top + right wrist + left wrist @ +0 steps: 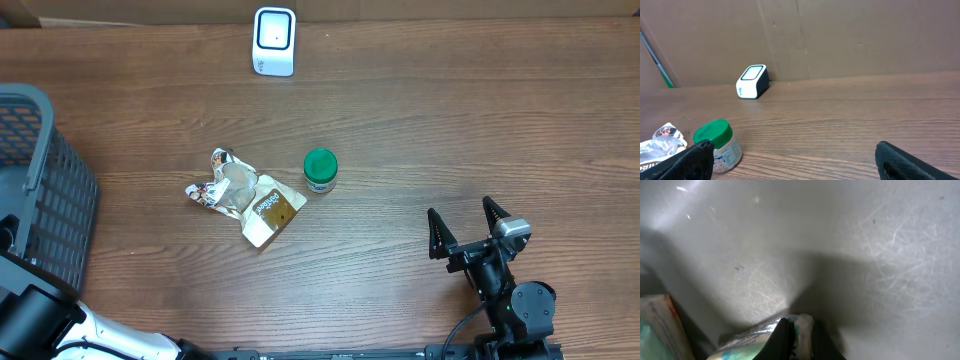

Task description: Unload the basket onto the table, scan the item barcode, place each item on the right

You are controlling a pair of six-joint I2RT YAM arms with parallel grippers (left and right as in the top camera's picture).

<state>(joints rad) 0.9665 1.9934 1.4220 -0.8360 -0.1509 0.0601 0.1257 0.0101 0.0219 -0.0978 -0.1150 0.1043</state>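
Brown wooden table (pixel 450 120) has loads of free room through the middle and right. Grey plastic mesh basket (pixel 60 200) sits at the left edge. Inside it the left gripper (pixel 800 330) is pinched tight on a shiny crinkly plastic packet (pixel 752 337); can't tell its long axis or read its print. Right gripper (pixel 461 212) hangs wide open, near right. White box-shaped scanner (pixel 274 40) sits far centre, window up.
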